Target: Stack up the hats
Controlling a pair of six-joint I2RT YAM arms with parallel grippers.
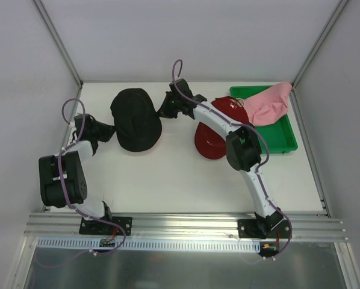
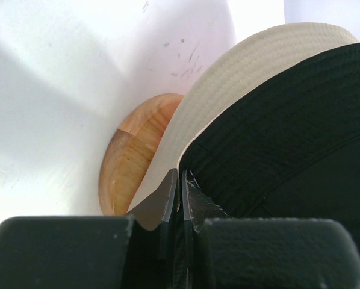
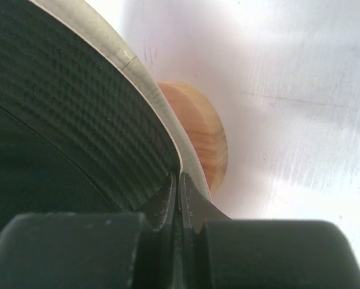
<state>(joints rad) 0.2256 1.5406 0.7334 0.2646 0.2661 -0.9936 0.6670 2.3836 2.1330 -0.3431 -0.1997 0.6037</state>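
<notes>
The black hat [image 1: 136, 120] lies at the back left of the table, between my two grippers. My left gripper [image 1: 109, 132] is shut on its left brim edge, and my right gripper [image 1: 165, 109] is shut on its right brim edge. In the left wrist view the left gripper [image 2: 180, 189] pinches the seam where the black hat [image 2: 288, 138] lies on the cream bucket hat [image 2: 240, 78]. The right wrist view shows the right gripper [image 3: 178, 192], the black hat [image 3: 59, 120] and a pale rim [image 3: 145, 87] beneath it. The red cap [image 1: 211, 141] lies under the right arm. The pink hat [image 1: 269, 102] rests in the green tray. The tan cap is hidden.
A wooden mushroom-shaped stand [image 2: 132, 162] sits under the stacked hats and also shows in the right wrist view [image 3: 204, 132]. A green tray [image 1: 285, 138] stands at the back right. White walls enclose the table on three sides, and a metal rail runs along the near edge.
</notes>
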